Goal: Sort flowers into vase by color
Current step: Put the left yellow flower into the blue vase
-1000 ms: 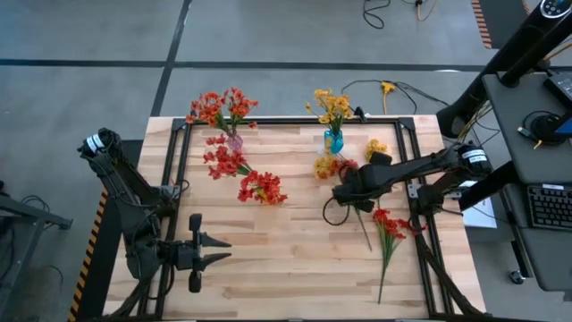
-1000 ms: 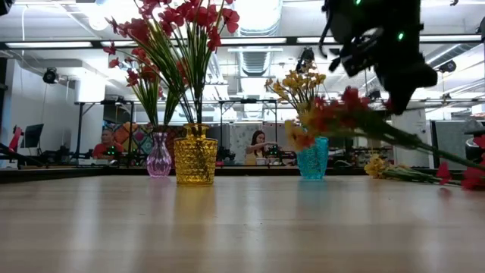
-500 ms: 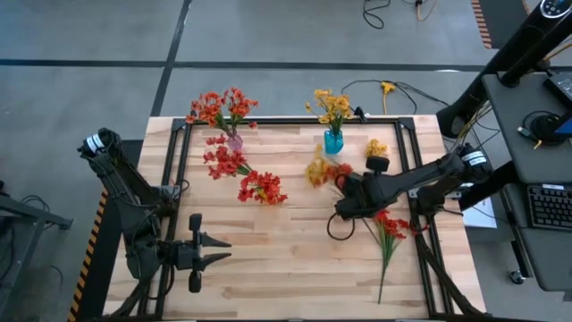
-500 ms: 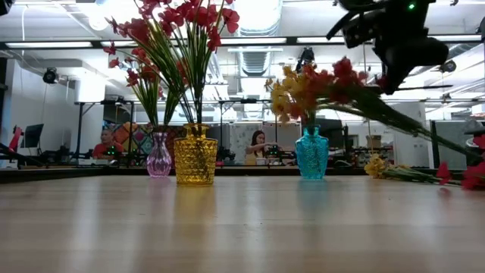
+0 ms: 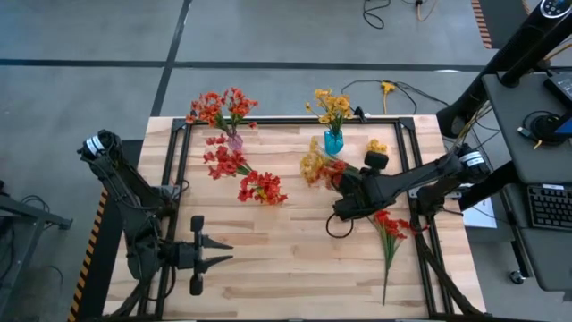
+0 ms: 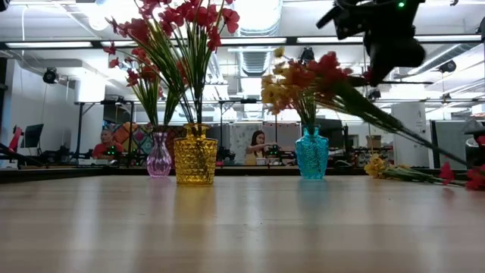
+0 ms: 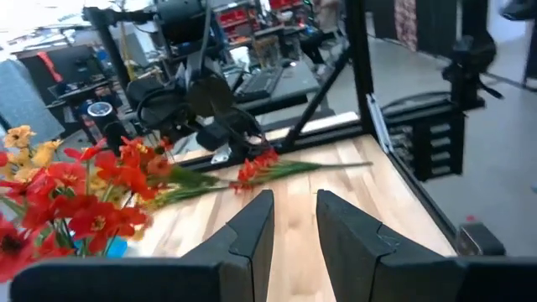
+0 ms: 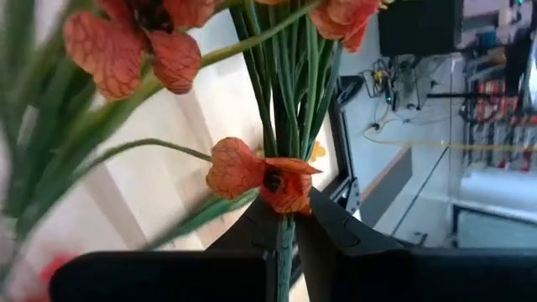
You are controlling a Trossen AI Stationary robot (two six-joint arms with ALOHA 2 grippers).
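Pinching a mixed yellow and red-orange sprig point(image 5: 315, 166) by its green stems, right tool point(image 5: 344, 191) pressed together, up off the bench point(image 5: 295, 259), blossoms aimed toward the blue vase point(image 5: 333, 141) already holding yellow flowers point(image 5: 332, 104). Just beside that tool, on the bench: a loose red sprig point(image 5: 390, 225), and a yellow sprig point(image 5: 376, 148) near the far edge. Across on the left half, pink vase point(image 5: 234, 141) with red flowers point(image 5: 221, 107), plus more red clusters point(image 5: 261, 188). Parked at the near left corner, left tool point(image 5: 223, 252), fingers slightly spread, gripping nothing.
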